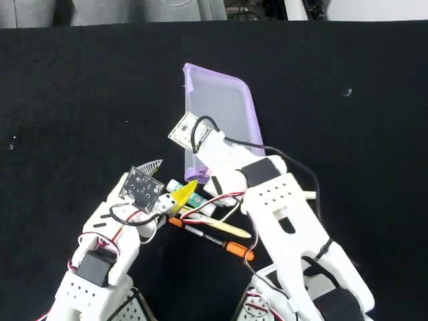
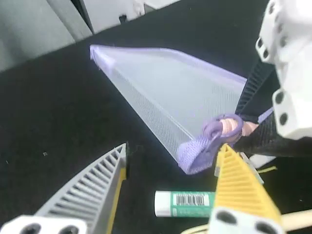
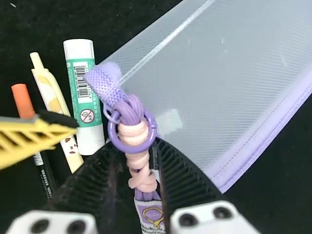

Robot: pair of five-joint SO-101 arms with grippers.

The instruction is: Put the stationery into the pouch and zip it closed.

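A translucent pouch (image 1: 217, 114) with purple edging stretches away across the black table. My right gripper (image 3: 135, 148) is shut on the zip pull's purple and pink cord charm (image 3: 130, 127) at the pouch's near end, also seen from above (image 1: 200, 175). My left gripper (image 2: 173, 148) stands open just beside that corner, its grey finger (image 2: 92, 190) and yellow finger (image 2: 239, 190) on either side of the purple tab (image 2: 192, 153). A green and white glue stick (image 3: 84, 92), a cream pen (image 3: 51, 107) and an orange-capped pen (image 3: 24, 102) lie on the table next to the pouch.
The stationery lies between the two arms near the front (image 1: 214, 231). The black table (image 1: 348, 100) stretches wide on both sides of the pouch. Its far edge meets a grey and white backdrop (image 1: 134, 10).
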